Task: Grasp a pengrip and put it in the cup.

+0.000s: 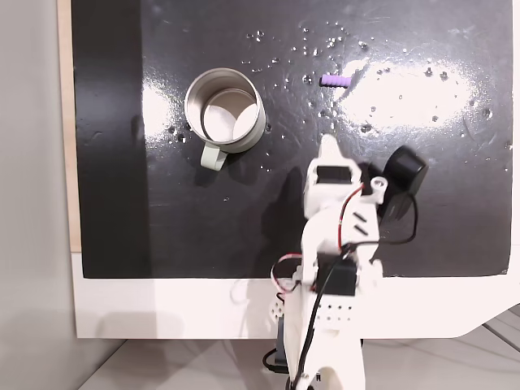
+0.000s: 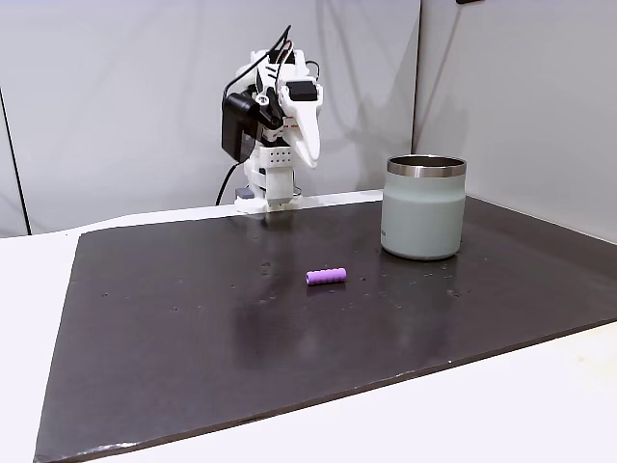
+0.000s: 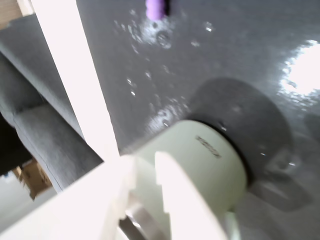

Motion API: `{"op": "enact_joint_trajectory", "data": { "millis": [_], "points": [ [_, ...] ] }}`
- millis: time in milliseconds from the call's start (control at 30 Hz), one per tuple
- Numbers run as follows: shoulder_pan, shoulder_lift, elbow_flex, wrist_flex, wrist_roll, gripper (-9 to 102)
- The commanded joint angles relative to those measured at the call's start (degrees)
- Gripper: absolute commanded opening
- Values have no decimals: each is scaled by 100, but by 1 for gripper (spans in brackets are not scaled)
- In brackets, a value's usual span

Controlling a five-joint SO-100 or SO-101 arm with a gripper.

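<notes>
The purple ribbed pengrip (image 1: pixel 336 80) lies flat on the black mat, to the right of the cup in a fixed view; it also lies ahead of the arm (image 2: pixel 326 277) and sits at the top edge of the wrist view (image 3: pixel 154 7). The silvery cup (image 1: pixel 225 110) stands upright with its whitish handle (image 1: pixel 213 157) toward the mat's near edge. My gripper (image 1: pixel 328 145) hangs above the mat, well short of the pengrip, tip pointing down (image 2: pixel 308 162). In the wrist view its white fingers (image 3: pixel 172 195) stand a narrow slit apart, holding nothing, with the cup (image 3: pixel 210 160) right beyond them.
The black mat (image 1: pixel 122 203) lies on a white table, with small shiny specks around the pengrip. A grey wall rises behind the arm's base (image 2: pixel 268 178). A black camera (image 1: pixel 402 175) and cables ride on the wrist.
</notes>
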Motion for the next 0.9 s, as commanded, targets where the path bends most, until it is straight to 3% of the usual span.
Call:
{"op": "enact_joint_trajectory", "data": {
  "millis": [0,333,867],
  "points": [
    [185,-1811,-1960,290,53,0],
    [501,-5036,-4781,1371,0,19],
    [220,-8147,-7330,2127,299,19]
  ]
}}
